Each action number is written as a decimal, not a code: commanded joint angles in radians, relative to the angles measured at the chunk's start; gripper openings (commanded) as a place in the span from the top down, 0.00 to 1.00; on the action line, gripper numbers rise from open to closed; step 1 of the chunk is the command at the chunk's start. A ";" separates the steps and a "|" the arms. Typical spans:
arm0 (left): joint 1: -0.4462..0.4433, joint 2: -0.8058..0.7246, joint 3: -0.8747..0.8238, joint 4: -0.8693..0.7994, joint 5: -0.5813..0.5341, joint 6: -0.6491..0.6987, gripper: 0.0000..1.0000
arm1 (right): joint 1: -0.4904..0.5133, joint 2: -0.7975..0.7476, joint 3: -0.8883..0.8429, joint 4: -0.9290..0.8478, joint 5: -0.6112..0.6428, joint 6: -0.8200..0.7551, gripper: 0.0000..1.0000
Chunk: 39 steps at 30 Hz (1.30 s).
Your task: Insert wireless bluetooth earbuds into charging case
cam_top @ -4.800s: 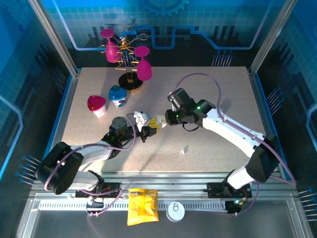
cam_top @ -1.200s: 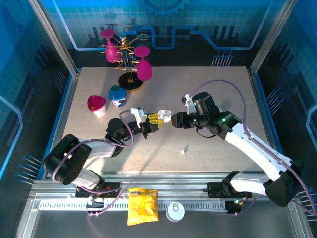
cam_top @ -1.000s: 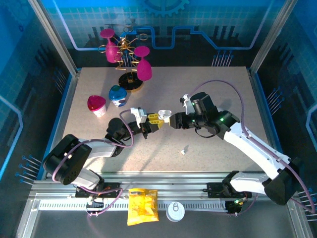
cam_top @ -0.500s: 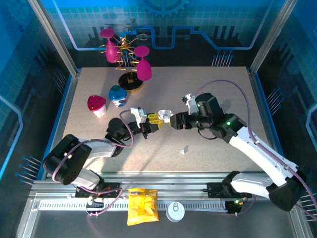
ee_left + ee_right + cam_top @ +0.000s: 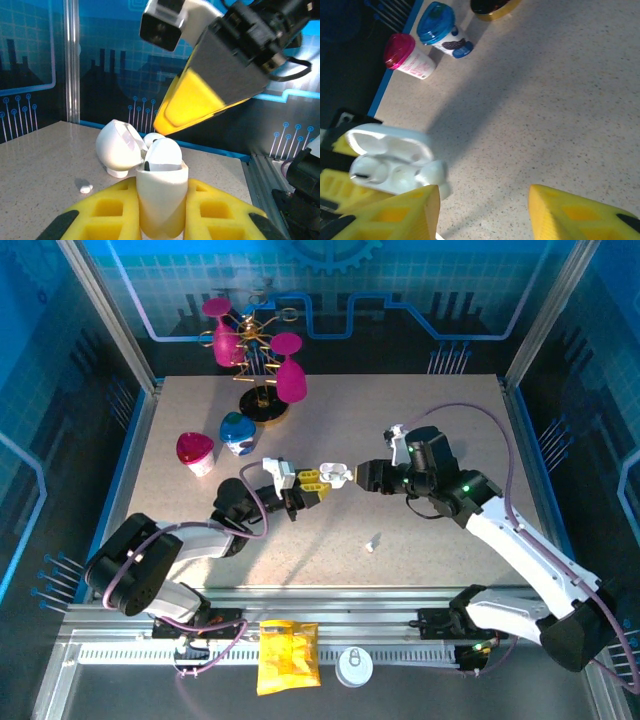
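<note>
My left gripper [image 5: 318, 481] is shut on the charging case [image 5: 334, 474], a small white case held above the table with its lid [image 5: 118, 147] flipped open. In the left wrist view the case body [image 5: 161, 195] sits between my yellow fingers [image 5: 220, 210], and a white earbud [image 5: 163, 153] stands in it, with a second white rounded piece just behind. Another earbud [image 5: 373, 543] lies loose on the table. My right gripper [image 5: 363, 476] hovers just right of the case, open with nothing between its fingers [image 5: 395, 215]. The right wrist view shows the open case [image 5: 385, 160] at lower left, blurred.
A pink-lidded cup [image 5: 196, 451] and a blue-lidded cup [image 5: 237, 433] stand at the left. A gold rack [image 5: 262, 360] with pink glasses is at the back. A yellow packet [image 5: 288, 655] and a white lid [image 5: 354, 667] lie on the front rail.
My right gripper has drawn back a little to the right, away from the case. The left gripper and the case have moved up.
</note>
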<state>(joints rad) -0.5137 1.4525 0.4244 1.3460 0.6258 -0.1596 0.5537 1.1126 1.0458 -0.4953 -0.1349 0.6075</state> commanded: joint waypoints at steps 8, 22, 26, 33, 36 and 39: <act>-0.007 -0.041 0.004 0.054 0.031 -0.011 1.00 | -0.013 0.019 -0.002 0.019 -0.108 -0.001 0.52; -0.005 -0.016 0.021 0.054 0.014 -0.019 1.00 | 0.068 0.036 0.034 -0.011 -0.113 -0.048 0.52; -0.007 -0.010 0.029 0.054 0.015 -0.024 1.00 | 0.081 0.044 0.040 -0.010 -0.111 -0.046 0.52; -0.007 0.000 0.034 0.055 0.028 -0.022 1.00 | 0.094 0.057 0.054 0.001 -0.119 -0.044 0.52; -0.008 0.004 0.034 0.054 0.036 -0.022 1.00 | 0.097 0.064 0.065 0.005 -0.126 -0.049 0.52; -0.007 0.004 0.035 0.054 0.055 -0.020 1.00 | 0.096 0.079 0.075 0.006 -0.138 -0.055 0.52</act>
<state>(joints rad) -0.5137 1.4487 0.4316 1.3525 0.6415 -0.1638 0.6365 1.1751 1.0847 -0.4965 -0.2451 0.5728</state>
